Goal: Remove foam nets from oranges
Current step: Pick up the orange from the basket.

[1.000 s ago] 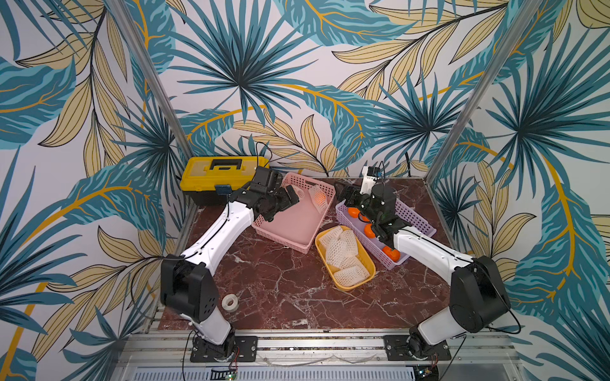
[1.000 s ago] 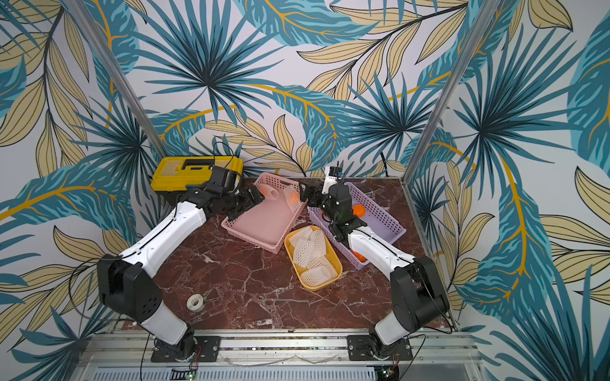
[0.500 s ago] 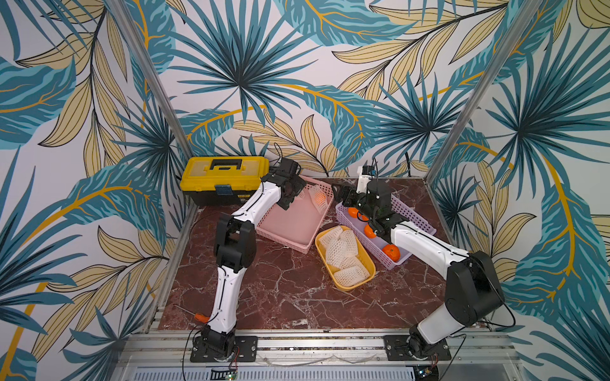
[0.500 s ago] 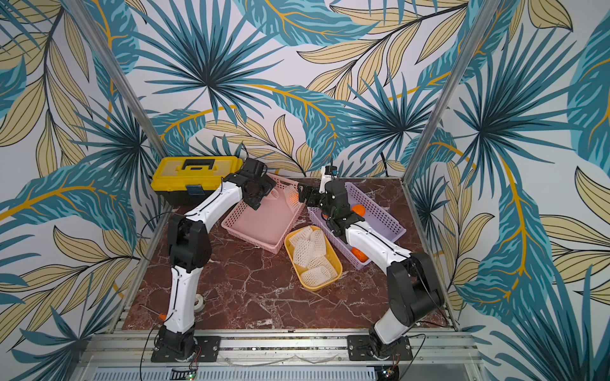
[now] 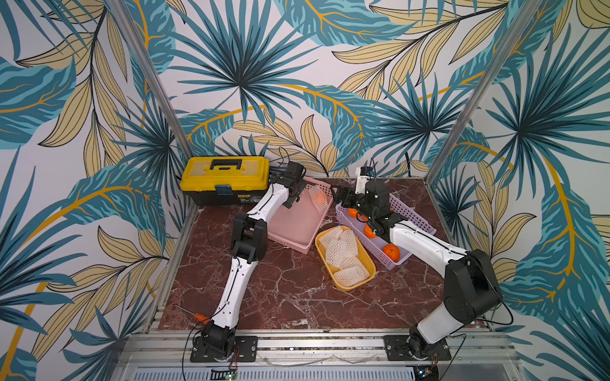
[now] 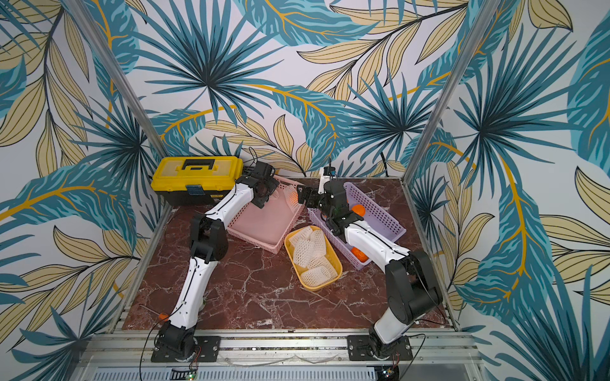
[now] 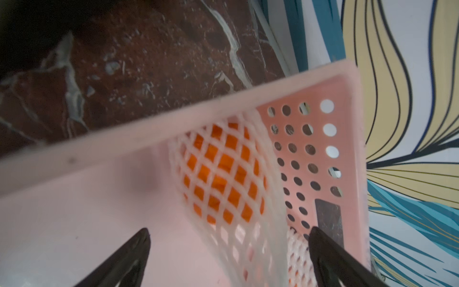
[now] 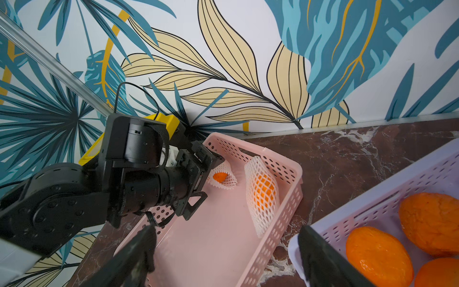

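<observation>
Yellow toolbox (image 5: pixel 224 178) at back; pink basket (image 5: pixel 290 227), purple basket (image 5: pixel 416 217), yellow tray (image 5: pixel 350 286).

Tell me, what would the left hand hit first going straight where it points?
Probably the netted orange in the pink basket: its net's loose end lies between the open fingers of the left hand.

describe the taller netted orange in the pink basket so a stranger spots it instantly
Beside the yellow toolbox sits the pink basket. At its far end the taller netted orange leans on the perforated side wall, fully sleeved; the lower netted orange nearby shows bare fruit.
</observation>
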### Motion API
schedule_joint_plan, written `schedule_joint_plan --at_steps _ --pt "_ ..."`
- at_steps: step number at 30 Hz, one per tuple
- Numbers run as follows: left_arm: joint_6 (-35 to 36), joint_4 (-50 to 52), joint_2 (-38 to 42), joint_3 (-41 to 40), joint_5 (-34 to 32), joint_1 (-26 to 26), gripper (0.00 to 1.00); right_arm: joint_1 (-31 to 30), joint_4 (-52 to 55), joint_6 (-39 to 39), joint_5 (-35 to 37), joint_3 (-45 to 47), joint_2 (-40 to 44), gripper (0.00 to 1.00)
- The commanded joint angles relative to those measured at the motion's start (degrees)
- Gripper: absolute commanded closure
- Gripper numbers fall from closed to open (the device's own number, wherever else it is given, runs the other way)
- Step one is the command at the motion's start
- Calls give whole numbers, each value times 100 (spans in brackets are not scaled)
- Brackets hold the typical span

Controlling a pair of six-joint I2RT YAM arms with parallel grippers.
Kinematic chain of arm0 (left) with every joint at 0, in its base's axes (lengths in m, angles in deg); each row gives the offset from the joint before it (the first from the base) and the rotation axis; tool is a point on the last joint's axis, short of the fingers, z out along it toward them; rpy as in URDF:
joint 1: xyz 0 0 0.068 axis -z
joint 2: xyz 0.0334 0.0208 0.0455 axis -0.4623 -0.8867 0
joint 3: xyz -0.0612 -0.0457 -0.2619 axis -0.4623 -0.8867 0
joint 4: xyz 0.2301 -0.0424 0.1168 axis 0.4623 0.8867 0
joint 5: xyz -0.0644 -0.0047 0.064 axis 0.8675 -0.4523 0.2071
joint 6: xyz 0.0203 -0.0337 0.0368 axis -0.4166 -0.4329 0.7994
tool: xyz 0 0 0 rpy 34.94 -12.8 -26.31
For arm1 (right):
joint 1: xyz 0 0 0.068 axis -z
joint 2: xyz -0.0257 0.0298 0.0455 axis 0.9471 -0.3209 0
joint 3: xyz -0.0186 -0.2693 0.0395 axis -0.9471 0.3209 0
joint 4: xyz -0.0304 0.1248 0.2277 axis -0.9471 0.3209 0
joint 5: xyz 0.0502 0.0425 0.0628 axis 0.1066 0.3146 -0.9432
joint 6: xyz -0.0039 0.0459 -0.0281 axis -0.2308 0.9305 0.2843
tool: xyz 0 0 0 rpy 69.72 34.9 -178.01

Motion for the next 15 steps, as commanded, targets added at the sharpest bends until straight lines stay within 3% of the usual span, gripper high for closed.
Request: schedule_joint_plan --at_steps 1,11,15 --pt "52 40 -224 274 -297 -69 1 1 102 34 -77 -125 -72 10" --pt "359 -469 -710 656 -197 -169 0 4 81 67 -146 -142 -134 10" --pt "386 -562 -760 666 -231 -194 5 7 85 78 -173 -165 -169 10"
